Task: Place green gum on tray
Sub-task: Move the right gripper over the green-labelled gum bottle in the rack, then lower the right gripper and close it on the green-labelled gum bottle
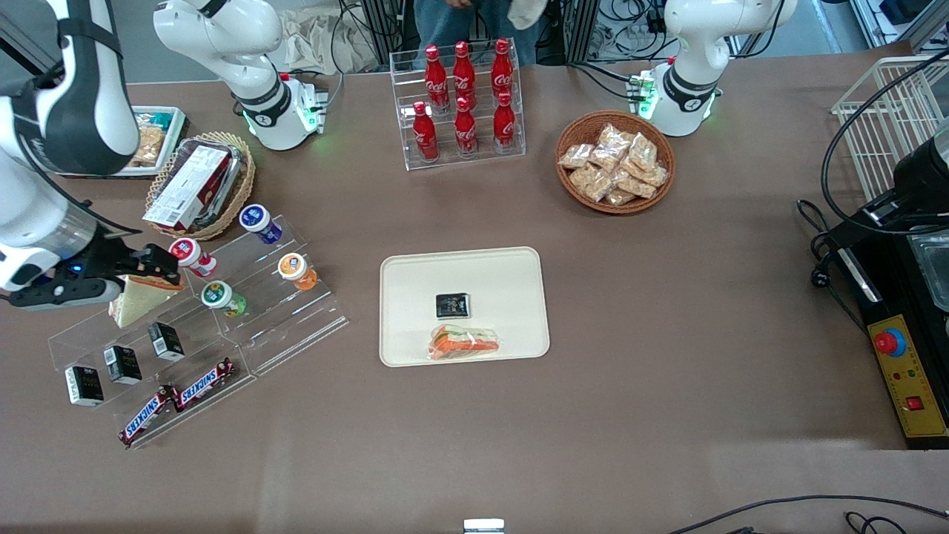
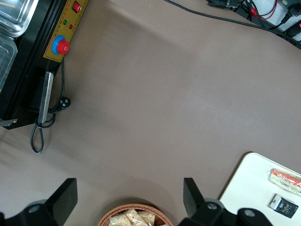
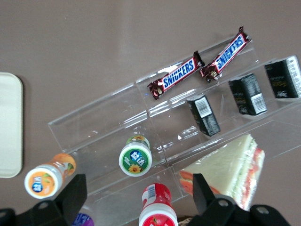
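Observation:
The green gum (image 1: 222, 297), a small green bottle with a white lid bearing a green mark, stands on the clear acrylic step rack (image 1: 282, 326). In the right wrist view the green gum (image 3: 135, 159) sits just ahead of my open gripper (image 3: 138, 197), whose fingers straddle the red-lidded bottle (image 3: 157, 214). In the front view the gripper (image 1: 159, 265) hovers above the rack's upper step, farther from the camera than the gum. The cream tray (image 1: 460, 271) lies mid-table, carrying a small black packet (image 1: 452, 305) and a wrapped sandwich (image 1: 465, 343). Nothing is held.
On the rack also stand an orange bottle (image 1: 296, 270), a blue-lidded bottle (image 1: 259, 222), a wedge sandwich (image 1: 137, 297), black boxes (image 1: 122, 363) and Snickers bars (image 1: 204, 383). A wicker basket with a box (image 1: 200, 185), a cola rack (image 1: 463, 104) and a snack basket (image 1: 615, 162) lie farther back.

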